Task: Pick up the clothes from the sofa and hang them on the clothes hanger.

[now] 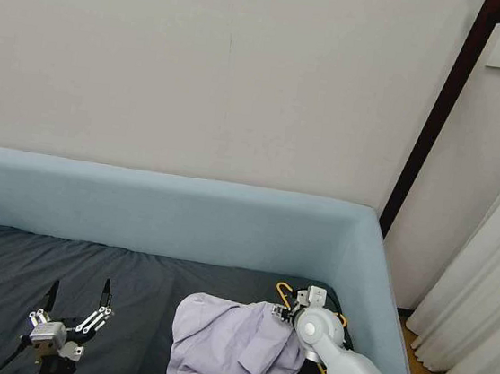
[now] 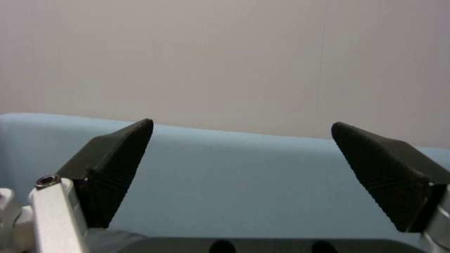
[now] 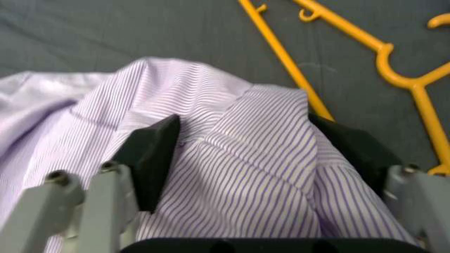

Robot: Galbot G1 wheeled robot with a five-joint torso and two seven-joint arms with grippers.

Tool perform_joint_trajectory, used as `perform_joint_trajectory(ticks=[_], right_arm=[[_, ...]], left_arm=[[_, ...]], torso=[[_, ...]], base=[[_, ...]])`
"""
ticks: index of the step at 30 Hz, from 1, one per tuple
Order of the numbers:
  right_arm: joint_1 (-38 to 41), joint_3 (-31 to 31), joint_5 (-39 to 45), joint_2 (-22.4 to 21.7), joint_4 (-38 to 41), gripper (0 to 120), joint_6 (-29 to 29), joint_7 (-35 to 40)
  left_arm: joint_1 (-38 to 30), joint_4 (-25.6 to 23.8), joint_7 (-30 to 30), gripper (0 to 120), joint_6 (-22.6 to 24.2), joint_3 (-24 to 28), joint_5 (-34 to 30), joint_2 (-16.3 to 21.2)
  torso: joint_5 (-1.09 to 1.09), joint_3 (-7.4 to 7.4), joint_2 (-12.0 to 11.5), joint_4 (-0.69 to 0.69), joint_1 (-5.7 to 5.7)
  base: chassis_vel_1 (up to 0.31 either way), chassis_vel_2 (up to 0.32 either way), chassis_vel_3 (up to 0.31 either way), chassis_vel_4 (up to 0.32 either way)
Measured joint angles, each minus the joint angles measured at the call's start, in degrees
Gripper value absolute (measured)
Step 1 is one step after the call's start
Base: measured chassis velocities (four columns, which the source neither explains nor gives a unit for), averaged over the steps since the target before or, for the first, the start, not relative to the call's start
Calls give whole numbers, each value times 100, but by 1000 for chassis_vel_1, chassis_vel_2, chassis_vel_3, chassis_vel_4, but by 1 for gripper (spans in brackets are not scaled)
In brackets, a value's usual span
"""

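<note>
**Shirt** (image 1: 227,347): lilac striped, crumpled on the sofa (image 1: 174,215) seat, at 5 o'clock in the head view.

**Hanger** (image 3: 393,79): orange, flat on the seat at 2 o'clock of the shirt, with one bar running under the cloth.

**Right gripper** (image 3: 245,122): down on the shirt's hanger-side edge. The jaws are wide and straddle a raised fold, with nothing pinched yet.

**Left gripper** (image 1: 80,290): idle at 7 o'clock, jaws spread and empty.

**Step, as judged**: grasp. Close on the fold's thick ridge, taking several layers. Keep the pads off the hanger bar. Lift straight up.

left pincer (image 2: 242,124) spread wide, facing the pale blue sofa back (image 2: 239,179) beneath a plain wall (image 2: 211,52).
</note>
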Motion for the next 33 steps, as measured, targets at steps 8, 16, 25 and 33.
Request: perform_joint_trajectory(ticks=[8, 16, 25, 33], right_arm=[[-266, -21, -312, -222, 278, 41, 79, -459], [-516, -13, -945, -414, 430, 11, 665, -1240], [-520, 69, -1997, -649, 341, 0, 2187, -2950], [297, -34, -2032, -823, 182, 0, 4129, -4684]], left_arm=[[-90, 85, -9, 100, -2, 75, -2, 21], [-129, 136, -12, 100, -14, 132, -3, 49], [-131, 184, -12, 100, -52, 162, -3, 86], [-119, 154, -18, 100, -70, 162, -7, 123]], torso=[[0, 0, 0, 0, 0], [1, 0, 0, 0, 0], [1, 0, 0, 0, 0], [0, 0, 0, 1, 0]], base=[[0, 0, 0, 0], [0, 0, 0, 0], [0, 0, 0, 0], [0, 0, 0, 0]])
